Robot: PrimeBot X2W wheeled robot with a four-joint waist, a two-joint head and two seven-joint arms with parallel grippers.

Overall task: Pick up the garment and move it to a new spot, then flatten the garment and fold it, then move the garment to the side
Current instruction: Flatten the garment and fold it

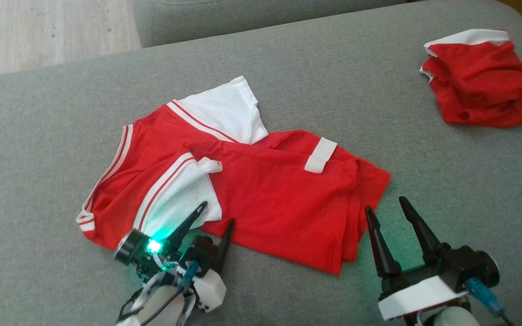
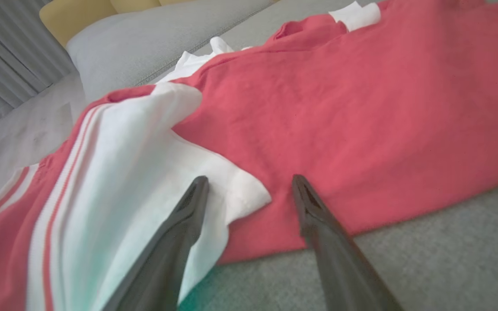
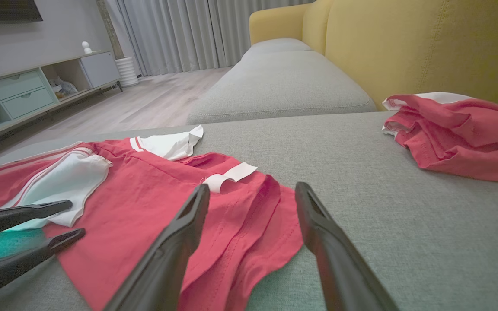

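The shirt (image 1: 270, 194) lies mid-frame on the sofa (image 1: 61, 136), roughly folded lengthwise yet rumpled; more folding and the move aside seem left. Left tool (image 1: 218, 213) and right tool (image 1: 384, 203), both spread and empty, sit at its lower edge.

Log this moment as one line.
left end effector: open, at shirt near edge | right end effector: open, beside shirt corner | second red garment: far right

Grey sofa cushions (image 3: 283, 86) stretch beyond the right fingers (image 3: 320, 235), a yellow backrest (image 3: 404, 43) to their right; pale wood floor (image 3: 154, 99), grey curtains (image 3: 180, 30) and a low cabinet (image 3: 24, 95) to their left.
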